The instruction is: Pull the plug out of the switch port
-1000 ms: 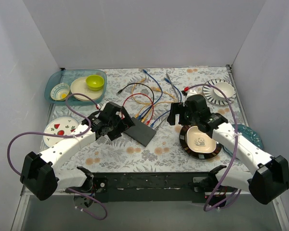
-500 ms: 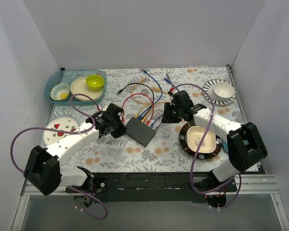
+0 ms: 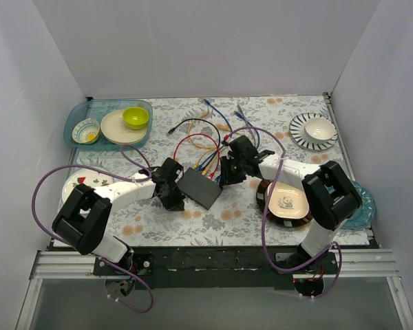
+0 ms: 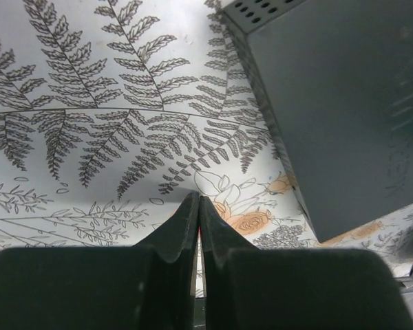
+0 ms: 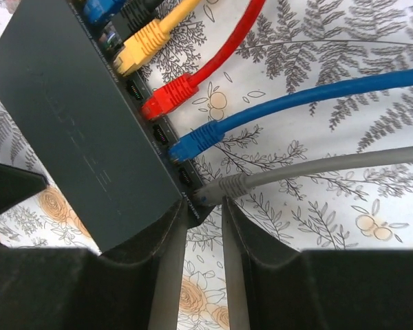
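The right tool (image 5: 204, 205), narrowly spread, sits just beside the grey plug (image 5: 224, 187) seated in the switch (image 5: 76, 137) (left tool (image 4: 198, 206) pressed together nearby).

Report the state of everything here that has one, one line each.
Switch, lying flat, cables plugged in, some sockets empty.
Gray plug, seated in its socket, just ahead of the right claw.
Blue plug, seated in its socket.
Red plug, seated in its socket.
Yellow plug, seated in its socket.
Right claw, open, gripping nothing.
Left claw, shut, empty, beside the switch.
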